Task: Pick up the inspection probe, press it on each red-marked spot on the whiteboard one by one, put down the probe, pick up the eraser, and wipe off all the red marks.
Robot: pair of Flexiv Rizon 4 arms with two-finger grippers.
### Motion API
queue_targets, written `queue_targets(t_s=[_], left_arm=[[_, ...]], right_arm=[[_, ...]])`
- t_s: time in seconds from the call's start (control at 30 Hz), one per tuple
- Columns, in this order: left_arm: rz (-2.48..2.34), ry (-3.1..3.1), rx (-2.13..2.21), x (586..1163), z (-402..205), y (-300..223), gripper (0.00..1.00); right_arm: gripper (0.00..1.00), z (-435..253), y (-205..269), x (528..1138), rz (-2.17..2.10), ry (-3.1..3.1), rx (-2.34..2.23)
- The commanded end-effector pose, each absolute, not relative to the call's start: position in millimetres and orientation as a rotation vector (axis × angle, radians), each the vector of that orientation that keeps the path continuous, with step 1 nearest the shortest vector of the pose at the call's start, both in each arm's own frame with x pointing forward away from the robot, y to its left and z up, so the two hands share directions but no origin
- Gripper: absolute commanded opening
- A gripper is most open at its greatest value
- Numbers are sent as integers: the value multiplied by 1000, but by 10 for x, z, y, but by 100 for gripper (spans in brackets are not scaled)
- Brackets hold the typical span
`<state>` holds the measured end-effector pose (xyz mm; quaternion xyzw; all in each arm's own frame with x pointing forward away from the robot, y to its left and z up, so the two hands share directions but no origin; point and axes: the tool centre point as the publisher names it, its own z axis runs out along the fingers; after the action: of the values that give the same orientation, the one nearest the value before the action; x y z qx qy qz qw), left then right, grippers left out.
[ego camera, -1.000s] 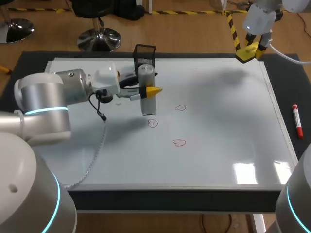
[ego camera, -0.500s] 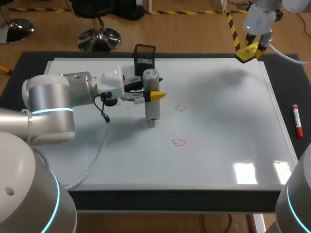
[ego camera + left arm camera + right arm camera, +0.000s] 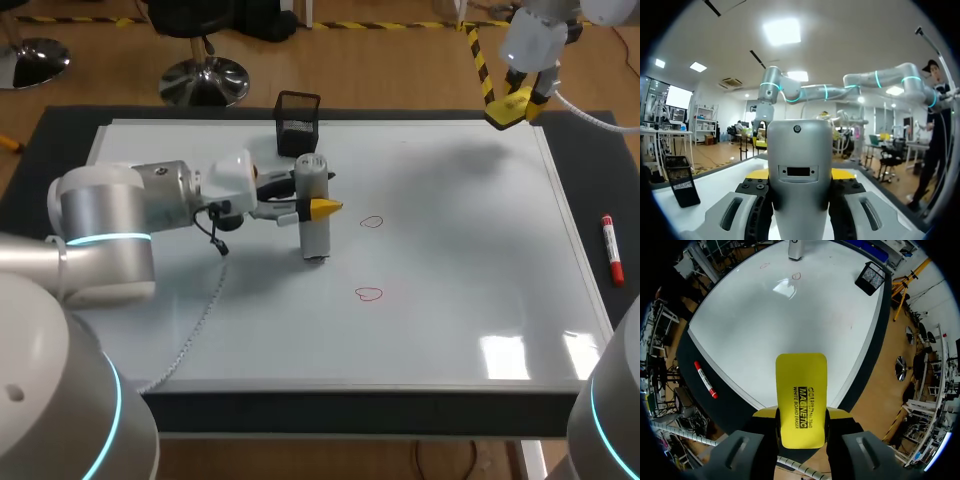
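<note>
One probe (image 3: 316,235), pinched upright in our left gripper (image 3: 312,205), stands tip-down on the whiteboard (image 3: 450,260), so we judge pressing is in hand. Next, lift and shift to a mark (image 3: 371,222) at 2 o'clock or a second mark (image 3: 369,293) at 4 o'clock. Our right gripper (image 3: 512,108), at the board's 1 o'clock corner, clamps the eraser (image 3: 801,390).

Left arm (image 3: 120,210) low and level from the left, left gripper (image 3: 314,205) clamped sideways on upright probe (image 3: 314,238). Right arm (image 3: 535,40) raised at the far right corner, right gripper (image 3: 513,106) pinching eraser (image 3: 801,395).
</note>
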<state>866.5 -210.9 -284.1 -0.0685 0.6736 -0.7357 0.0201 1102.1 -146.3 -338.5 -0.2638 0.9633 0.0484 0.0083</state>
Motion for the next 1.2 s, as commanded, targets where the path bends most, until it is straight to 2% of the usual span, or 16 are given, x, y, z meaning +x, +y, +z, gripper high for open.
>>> queue_targets(t_s=[0.03,1.2], left_arm=[[-2292,2075,-204,8660,-2885,-2090,0],[-2289,2080,-206,8617,-2908,-2084,0]], right_arm=[[0,-3374,-1464,11032,147,3015,-828],[0,-3374,-1464,11032,147,3015,-828]])
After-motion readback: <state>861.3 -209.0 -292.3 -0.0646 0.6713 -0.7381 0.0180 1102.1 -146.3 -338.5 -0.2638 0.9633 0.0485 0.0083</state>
